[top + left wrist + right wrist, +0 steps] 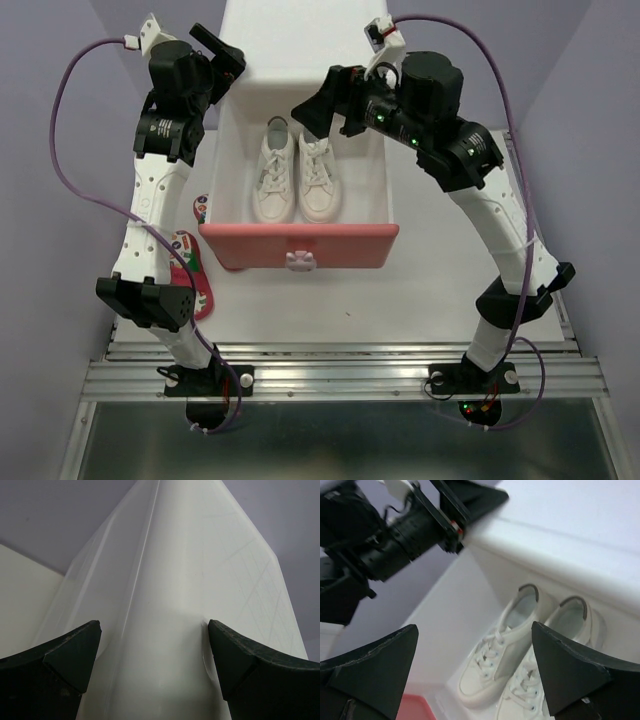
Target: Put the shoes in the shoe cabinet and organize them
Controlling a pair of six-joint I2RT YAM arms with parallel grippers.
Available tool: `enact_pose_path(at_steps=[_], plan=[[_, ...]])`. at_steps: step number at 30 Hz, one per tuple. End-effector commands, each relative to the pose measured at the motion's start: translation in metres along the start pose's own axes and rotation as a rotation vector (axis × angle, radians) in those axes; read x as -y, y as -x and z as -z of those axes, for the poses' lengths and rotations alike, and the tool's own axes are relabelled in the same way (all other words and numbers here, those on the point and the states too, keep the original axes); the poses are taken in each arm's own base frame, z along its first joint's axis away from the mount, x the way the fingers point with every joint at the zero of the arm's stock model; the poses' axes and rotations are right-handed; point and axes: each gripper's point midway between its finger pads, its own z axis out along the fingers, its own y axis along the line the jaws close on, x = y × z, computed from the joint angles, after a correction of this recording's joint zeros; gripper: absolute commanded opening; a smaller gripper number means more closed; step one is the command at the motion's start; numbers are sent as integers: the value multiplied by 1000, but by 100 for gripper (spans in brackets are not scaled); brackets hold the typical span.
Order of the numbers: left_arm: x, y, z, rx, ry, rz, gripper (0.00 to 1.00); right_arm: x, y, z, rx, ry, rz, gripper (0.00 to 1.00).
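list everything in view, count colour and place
white shoe cabinet: 1, white, back centre
pink-fronted drawer: 1, pulled open, white bunny knob
white table: 1, under everything
white lace-up sneakers: 2, white, side by side in the drawer
red flat sandals: 2, red, printed insoles, on the table left of the drawer, partly hidden
left gripper: 1, black, open, at the cabinet's left corner
right gripper: 1, black, open, above the drawer

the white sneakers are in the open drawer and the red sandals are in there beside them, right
Not quite. The white sneakers are in the open drawer, but the red sandals are not in there beside them. They lie outside it on the table, just left of the drawer. The top external view shows this.
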Motion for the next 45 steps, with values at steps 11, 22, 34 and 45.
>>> enact_pose_path(at_steps=[11, 22, 34, 45], plan=[[-77, -73, 9, -308, 289, -181, 98, 16, 143, 10, 541, -56, 147, 100], [-40, -24, 51, -196, 180, -196, 98, 124, 122, -29, 459, -173, -11, 100], [41, 15, 132, -103, -111, -105, 99, 152, 72, -51, 265, -198, -1, 100], [168, -62, 197, -311, -508, -121, 99, 165, 42, -58, 170, -198, -21, 100]])
